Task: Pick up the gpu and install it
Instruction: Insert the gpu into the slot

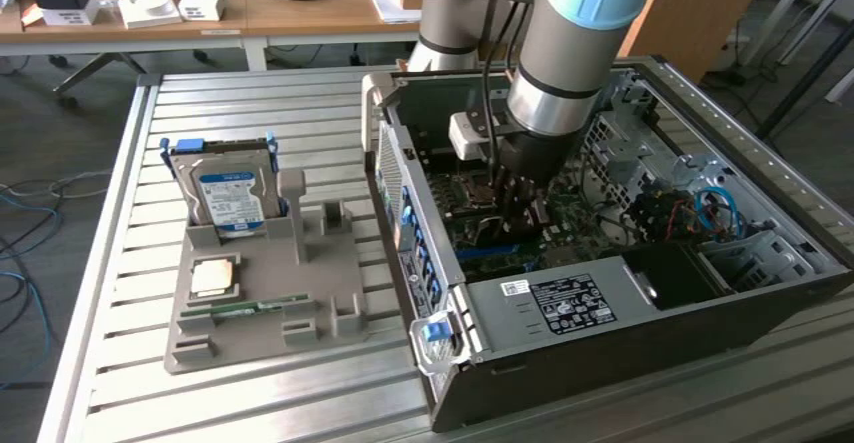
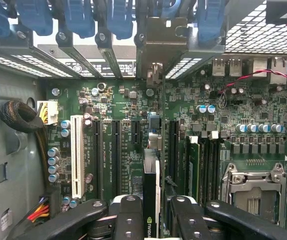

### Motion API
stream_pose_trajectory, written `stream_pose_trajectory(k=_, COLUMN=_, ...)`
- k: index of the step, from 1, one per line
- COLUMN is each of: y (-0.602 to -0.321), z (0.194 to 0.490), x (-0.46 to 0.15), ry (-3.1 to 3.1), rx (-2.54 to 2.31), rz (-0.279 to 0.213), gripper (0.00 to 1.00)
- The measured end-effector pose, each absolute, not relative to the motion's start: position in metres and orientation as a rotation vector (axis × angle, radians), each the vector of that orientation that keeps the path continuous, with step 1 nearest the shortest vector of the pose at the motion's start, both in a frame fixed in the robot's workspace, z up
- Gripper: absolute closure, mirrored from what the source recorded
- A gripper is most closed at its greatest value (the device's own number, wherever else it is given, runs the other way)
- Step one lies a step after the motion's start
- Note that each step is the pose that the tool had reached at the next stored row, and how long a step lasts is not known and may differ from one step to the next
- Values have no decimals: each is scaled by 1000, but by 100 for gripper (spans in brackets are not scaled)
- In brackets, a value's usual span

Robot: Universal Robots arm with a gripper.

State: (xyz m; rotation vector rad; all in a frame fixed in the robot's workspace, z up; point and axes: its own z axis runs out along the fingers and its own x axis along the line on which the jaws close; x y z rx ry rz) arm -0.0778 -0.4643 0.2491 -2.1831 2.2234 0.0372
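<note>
Wrist view: we see the gripper [image 2: 151, 217] clamped on the gpu [image 2: 152, 187]. The card stands edge-on between the two fingers [image 2: 128, 220], over the motherboard [image 2: 128, 100]. It hangs above the black expansion slots [image 2: 114, 160], between the white slot [image 2: 77, 155] and the memory sockets [image 2: 203, 165]. We cannot tell whether its contact edge touches a slot.

We judge the step in hand to be seating the card. Done well, the card stands upright and parallel to its slot, its end lines up with the rear openings of the case, and the push goes straight and even. A tilted card may jam or scrape neighbouring parts.

Exterior view: the computer case [image 1: 614, 393] lies open on the slatted table [image 1: 134, 213]. It holds the motherboard, a labelled power supply [image 1: 561, 303] and bundled cables [image 1: 681, 213], and the gripper reaches down into it. Beside the case, a grey holder [image 1: 327, 263] carries three things:
- a hard drive [image 1: 230, 195], upright in a slot
- a small chip [image 1: 214, 276], lying flat
- a green memory stick [image 1: 247, 309], in a groove
</note>
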Motion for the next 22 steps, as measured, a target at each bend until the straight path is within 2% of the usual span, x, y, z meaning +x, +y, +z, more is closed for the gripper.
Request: stream_pose_trajectory(k=22, y=-464, z=247, x=-78, ry=2215, rx=-2192, rz=38, gripper=74)
